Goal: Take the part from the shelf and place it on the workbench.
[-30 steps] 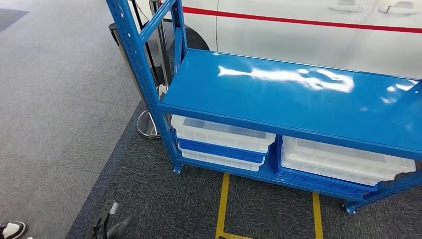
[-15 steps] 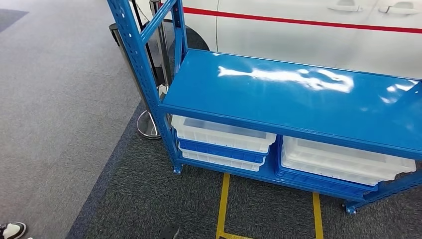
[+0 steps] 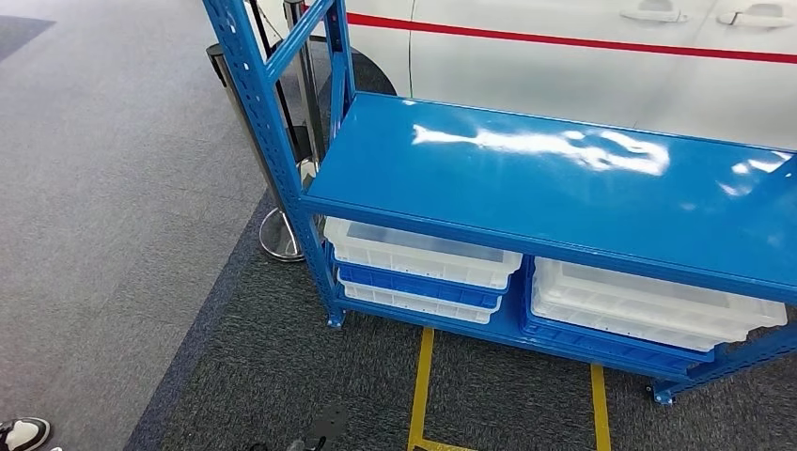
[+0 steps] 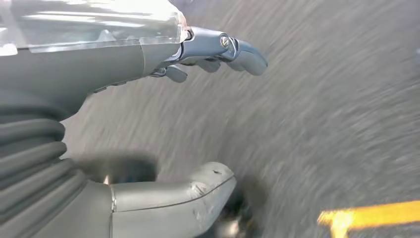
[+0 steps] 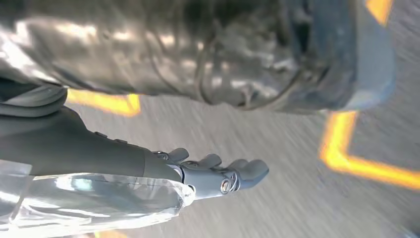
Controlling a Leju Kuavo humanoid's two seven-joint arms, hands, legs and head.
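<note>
- Left hand (image 4: pixel 163 134) hangs low over the dark carpet (image 3: pixel 282 376), thumb and fingers (image 4: pixel 237 49) well apart, holding nothing.
- Right hand (image 5: pixel 198 173) also hangs low above the carpet, near the yellow floor tape (image 5: pixel 346 158), fingers stretched out side by side and empty.
- Straight ahead stands the blue shelf (image 3: pixel 526 178); its glossy top board is bare and reflects the lights.
- On the lower level sit stacked white and blue trays (image 3: pixel 423 268) on the left and a second stack (image 3: pixel 648 310) on the right; I cannot tell whether the part lies in them.
- Behind the shelf is a white car (image 3: pixel 583 66) with a red stripe.
- At the far left stands a metal post (image 3: pixel 273 216) on a round base.
- A shoe (image 3: pixel 21 433) shows at the near left corner.
</note>
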